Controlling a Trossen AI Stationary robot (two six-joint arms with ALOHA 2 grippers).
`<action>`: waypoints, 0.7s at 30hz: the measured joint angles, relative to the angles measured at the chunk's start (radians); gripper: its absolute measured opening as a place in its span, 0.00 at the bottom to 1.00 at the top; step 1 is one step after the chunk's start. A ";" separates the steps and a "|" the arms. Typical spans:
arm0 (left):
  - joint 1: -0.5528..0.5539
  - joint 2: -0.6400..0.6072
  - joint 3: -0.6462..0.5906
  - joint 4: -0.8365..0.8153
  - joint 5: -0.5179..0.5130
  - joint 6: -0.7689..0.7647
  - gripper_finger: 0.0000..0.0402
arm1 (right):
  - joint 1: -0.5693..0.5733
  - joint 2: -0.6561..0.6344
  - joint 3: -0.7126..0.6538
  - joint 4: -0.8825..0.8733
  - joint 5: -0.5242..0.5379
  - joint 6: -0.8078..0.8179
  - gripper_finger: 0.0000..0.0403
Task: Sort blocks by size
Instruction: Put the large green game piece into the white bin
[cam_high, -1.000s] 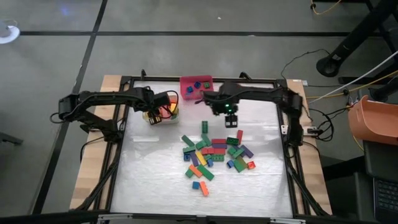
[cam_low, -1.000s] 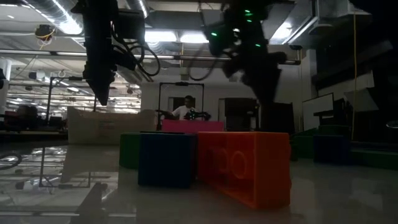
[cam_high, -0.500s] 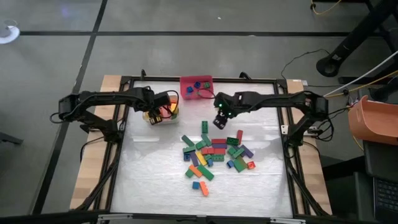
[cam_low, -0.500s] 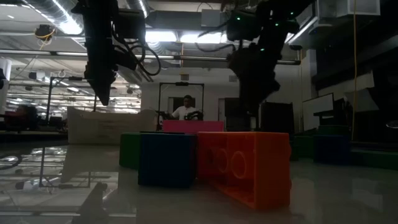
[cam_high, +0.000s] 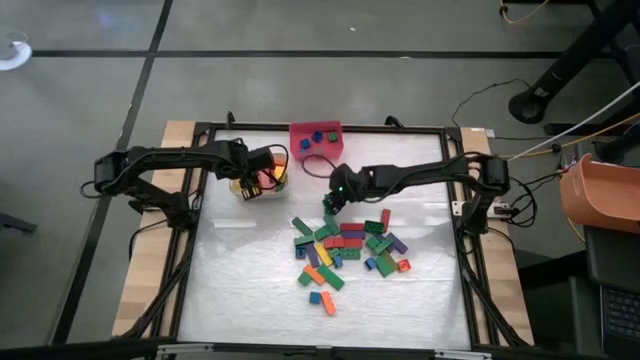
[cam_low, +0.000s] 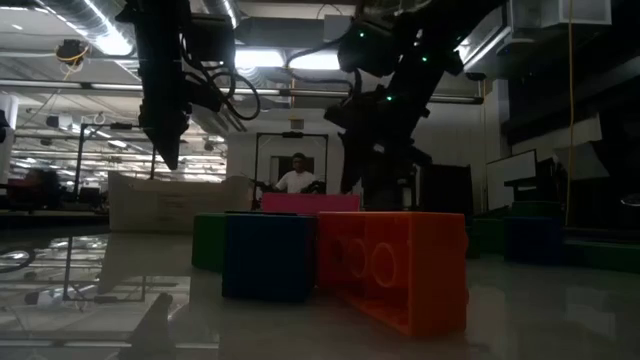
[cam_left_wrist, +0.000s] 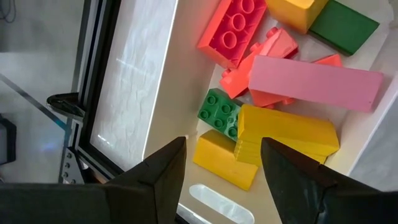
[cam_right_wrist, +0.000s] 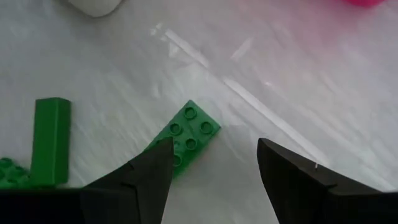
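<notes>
On the left side of the bench (cam_high: 250, 300), the left claw (cam_high: 262, 180) hangs over a white bin (cam_left_wrist: 364, 140) at the far left of the work surface, its fingers (cam_left_wrist: 163, 171) spread apart and holding nothing. Inside that bin lie long blocks: a pink bar (cam_left_wrist: 314, 83), a yellow bar (cam_left_wrist: 289, 134), a red brick (cam_left_wrist: 231, 31), a green brick (cam_left_wrist: 217, 112) and others crowded together.

Just right of it, at the far edge of the bench, sits a red bin (cam_high: 316, 137) with a few small blue and green blocks in it.

The right arm reaches from the right side across the bench, and the right claw (cam_high: 335, 196) hovers low at the far edge of the loose pile, its fingers (cam_right_wrist: 146, 177) apart and empty. Directly under it lies a green studded block (cam_right_wrist: 185, 138), flat on the bench, partly hidden by one finger; whether that finger touches it cannot be told. A long green bar (cam_right_wrist: 50, 140) lies nearby.

The rest of the blocks (cam_high: 345, 245) are scattered in a heap at the middle of the bench, green, red, blue, yellow, purple and orange mixed. Nearest the front edge sit a blue block (cam_low: 268, 257) and an orange block (cam_low: 395, 265) side by side.

Beyond the bench, a person (cam_low: 297, 178) is visible far back in the room.
</notes>
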 joint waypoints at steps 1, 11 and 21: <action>0.000 0.000 0.000 0.000 0.000 0.000 0.49 | 0.010 0.002 0.000 0.007 0.016 0.020 0.58; 0.000 0.000 0.000 -0.001 0.000 -0.026 0.49 | 0.100 0.014 0.000 0.047 0.229 0.160 0.58; 0.000 0.000 0.000 0.001 0.000 -0.026 0.49 | 0.134 0.115 0.001 0.166 0.270 0.167 0.58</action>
